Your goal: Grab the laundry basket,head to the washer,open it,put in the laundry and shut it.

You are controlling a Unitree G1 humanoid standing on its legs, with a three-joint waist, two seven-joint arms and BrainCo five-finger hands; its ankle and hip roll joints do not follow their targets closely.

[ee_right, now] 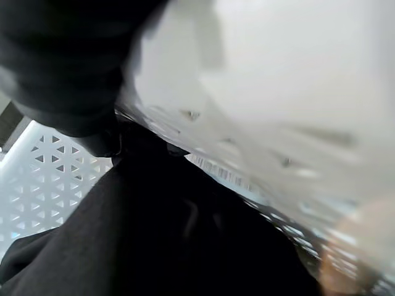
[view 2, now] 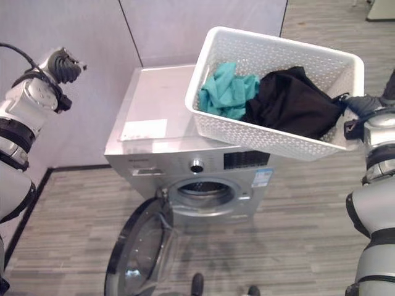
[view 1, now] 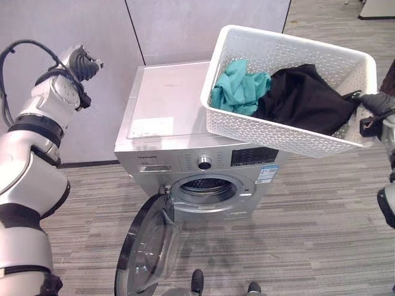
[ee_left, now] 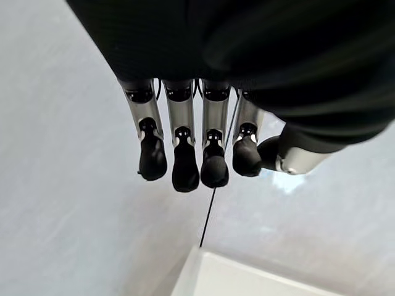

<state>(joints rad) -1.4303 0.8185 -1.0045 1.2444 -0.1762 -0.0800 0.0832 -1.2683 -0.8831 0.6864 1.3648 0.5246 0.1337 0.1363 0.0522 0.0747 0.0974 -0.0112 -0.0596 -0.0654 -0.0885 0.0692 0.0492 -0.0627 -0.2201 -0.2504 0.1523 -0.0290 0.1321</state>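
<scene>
The white perforated laundry basket (view 1: 279, 132) hangs tilted above the silver washer's (view 1: 165, 102) right side, its lower left corner over the lid. Inside lie a teal garment (view 1: 239, 87) and a black garment (view 1: 306, 98). My right hand (view 1: 374, 103) is curled over the basket's right rim and carries it. In the right wrist view the basket wall (ee_right: 37, 179) and the black garment (ee_right: 154, 246) sit very close. The washer's round door (view 1: 145, 250) is swung open toward the floor, showing the drum opening (view 1: 207, 187). Up by the wall on the left, my left hand (view 1: 84, 61) is raised, its fingers (ee_left: 185, 154) curled and holding nothing.
Grey wall panels (view 1: 185, 28) stand right behind the washer. Grey plank floor (view 1: 308, 234) spreads in front and to the right. The open door juts out low in front of the washer's left half.
</scene>
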